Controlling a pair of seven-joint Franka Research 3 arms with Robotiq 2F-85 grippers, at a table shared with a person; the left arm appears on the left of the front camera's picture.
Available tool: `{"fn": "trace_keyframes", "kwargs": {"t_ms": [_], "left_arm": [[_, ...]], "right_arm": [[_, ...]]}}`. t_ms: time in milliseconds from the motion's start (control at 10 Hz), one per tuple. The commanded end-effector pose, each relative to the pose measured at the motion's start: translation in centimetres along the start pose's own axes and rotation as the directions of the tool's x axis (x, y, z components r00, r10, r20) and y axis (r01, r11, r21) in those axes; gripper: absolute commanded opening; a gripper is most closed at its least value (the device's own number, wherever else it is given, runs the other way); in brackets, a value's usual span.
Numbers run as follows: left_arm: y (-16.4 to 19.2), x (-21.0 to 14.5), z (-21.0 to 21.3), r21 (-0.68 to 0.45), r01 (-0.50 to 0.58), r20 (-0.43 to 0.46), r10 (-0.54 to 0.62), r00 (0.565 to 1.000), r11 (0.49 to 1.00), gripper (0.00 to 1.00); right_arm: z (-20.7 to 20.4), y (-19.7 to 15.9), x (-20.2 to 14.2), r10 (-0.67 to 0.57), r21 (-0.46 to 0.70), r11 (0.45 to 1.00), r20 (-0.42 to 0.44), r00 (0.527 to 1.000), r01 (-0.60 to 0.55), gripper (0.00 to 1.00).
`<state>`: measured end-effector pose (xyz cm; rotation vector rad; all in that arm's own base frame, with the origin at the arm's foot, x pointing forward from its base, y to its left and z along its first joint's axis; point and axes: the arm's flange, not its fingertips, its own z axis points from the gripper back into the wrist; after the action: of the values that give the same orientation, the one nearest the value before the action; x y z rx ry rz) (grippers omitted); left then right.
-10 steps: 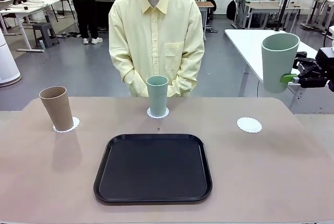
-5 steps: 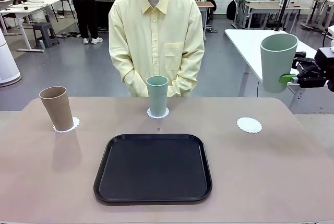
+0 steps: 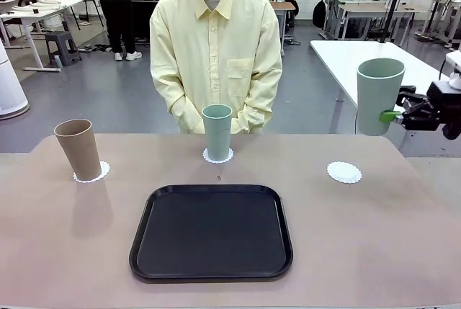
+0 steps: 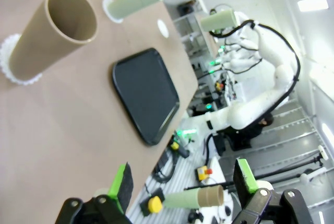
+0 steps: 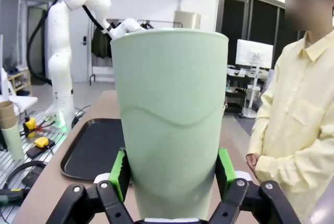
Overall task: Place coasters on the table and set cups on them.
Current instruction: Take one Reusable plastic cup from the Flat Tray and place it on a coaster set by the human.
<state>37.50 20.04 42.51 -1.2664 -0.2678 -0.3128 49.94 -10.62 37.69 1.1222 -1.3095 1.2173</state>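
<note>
Right gripper [image 3: 392, 116] clamps a sage green cup [image 3: 378, 96] in the air, upright, above the table's [image 3: 374, 237] right far edge — near a bare coaster [image 3: 343, 172]. Left gripper [image 4: 182, 185] jaws apart, holding nothing. Tan cup [image 3: 78, 149] and another green cup [image 3: 217, 132] sit on coasters.

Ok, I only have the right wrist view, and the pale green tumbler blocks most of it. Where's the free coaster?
Observer: The one bare white lacy paper doily lies on the beige tabletop, right of the black rectangular tray.
Operator: And my tumbler relative to it?
Observer: In the front view the pale green tumbler hangs in the air in the right tool, higher in the picture than that doily and to its right.
Operator: The other two places?
Observer: Both are served: a tan-brown tumbler stands on the left doily, and a second green tumbler on the middle doily.
</note>
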Motion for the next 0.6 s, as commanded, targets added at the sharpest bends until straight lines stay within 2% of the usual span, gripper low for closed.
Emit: {"fn": "trace_keyframes", "kwargs": {"t_ms": [0, 300, 500], "left_arm": [[-0.3, 0.1, -0.1, 0.005, -0.013, 0.009, 0.013, 1.0, 1.0, 1.0], [-0.3, 0.1, -0.1, 0.005, -0.013, 0.009, 0.013, 1.0, 1.0, 1.0], [-0.3, 0.1, -0.1, 0.005, -0.013, 0.009, 0.013, 1.0, 1.0, 1.0]], "right_arm": [[0.3, -1.3, -2.1, 0.014, -0.008, 1.0, 0.119, 0.993, -0.013, 0.81], [0.4, -1.9, -6.3, 0.005, 0.007, 1.0, 0.139, 0.99, -0.006, 0.81], [1.0, -2.2, -8.4, -0.017, 0.015, 1.0, 0.091, 0.996, 0.016, 0.81]]}}
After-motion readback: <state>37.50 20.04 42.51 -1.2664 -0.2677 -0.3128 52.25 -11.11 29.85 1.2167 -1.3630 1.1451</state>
